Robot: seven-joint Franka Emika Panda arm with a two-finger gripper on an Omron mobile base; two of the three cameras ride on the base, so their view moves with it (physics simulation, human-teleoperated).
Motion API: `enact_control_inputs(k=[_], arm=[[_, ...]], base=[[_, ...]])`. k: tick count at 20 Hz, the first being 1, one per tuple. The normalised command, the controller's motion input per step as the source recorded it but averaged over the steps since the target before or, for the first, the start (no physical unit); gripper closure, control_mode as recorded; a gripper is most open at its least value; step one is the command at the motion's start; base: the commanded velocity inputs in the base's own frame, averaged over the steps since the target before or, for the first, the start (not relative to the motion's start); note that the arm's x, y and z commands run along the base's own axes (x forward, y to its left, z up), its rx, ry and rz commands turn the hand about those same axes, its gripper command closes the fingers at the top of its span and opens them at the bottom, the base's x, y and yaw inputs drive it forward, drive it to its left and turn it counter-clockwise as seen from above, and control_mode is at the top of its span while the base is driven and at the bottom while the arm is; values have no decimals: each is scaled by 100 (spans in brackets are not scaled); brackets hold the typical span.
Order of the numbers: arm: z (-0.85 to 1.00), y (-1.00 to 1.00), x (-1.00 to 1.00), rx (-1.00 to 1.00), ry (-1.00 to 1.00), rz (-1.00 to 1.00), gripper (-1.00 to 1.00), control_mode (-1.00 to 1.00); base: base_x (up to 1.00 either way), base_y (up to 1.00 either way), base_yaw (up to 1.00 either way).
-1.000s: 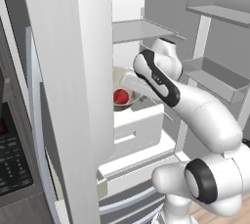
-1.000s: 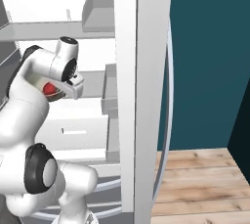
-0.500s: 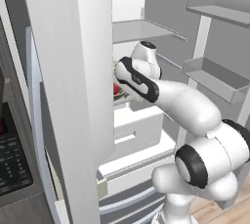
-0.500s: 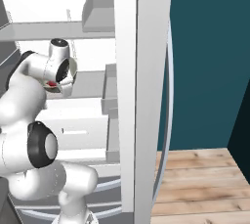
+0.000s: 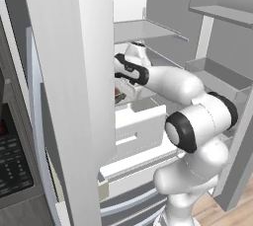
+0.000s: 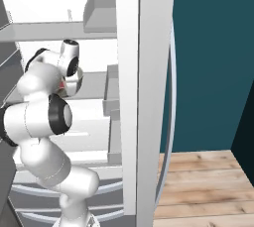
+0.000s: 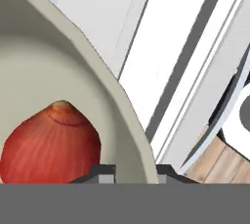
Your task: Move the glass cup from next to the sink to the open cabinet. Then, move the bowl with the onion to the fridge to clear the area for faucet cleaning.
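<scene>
Inside the fridge (image 5: 74,72), my gripper (image 7: 133,171) is shut on the rim of the cream bowl (image 7: 58,86). The red onion (image 7: 51,142) lies in the bowl just beyond the fingertips. In the left base view the hand (image 5: 129,83) reaches in at the level of the middle shelf, above the white drawer (image 5: 138,126). A sliver of the onion (image 5: 117,92) and of the bowl (image 5: 121,99) shows past the fridge's front panel. From the right base view a red spot of onion (image 6: 61,85) peeks out between the arm's links.
A fridge shelf (image 5: 143,30) runs just above the hand, and door bins (image 5: 212,69) stand to the right. The fridge's upright panel (image 6: 144,72) is close beside the arm. A microwave keypad (image 5: 10,161) is at the far left. Wooden floor (image 6: 198,181) and a teal wall (image 6: 213,47) lie to the right.
The arm has swung further left and deeper into the fridge with the bowl, which now sits mostly behind the fridge's front panel in the left base view. The grip has stayed shut.
</scene>
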Motion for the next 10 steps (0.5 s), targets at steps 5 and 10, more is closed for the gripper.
enact_control_inputs(k=[5, 10], arm=[[-23, 12, 87, 0, 1, -10, 100, -100], [-15, 29, 88, 0, 0, -15, -100, -100]], base=[[0, 0, 0], [0, 0, 0]])
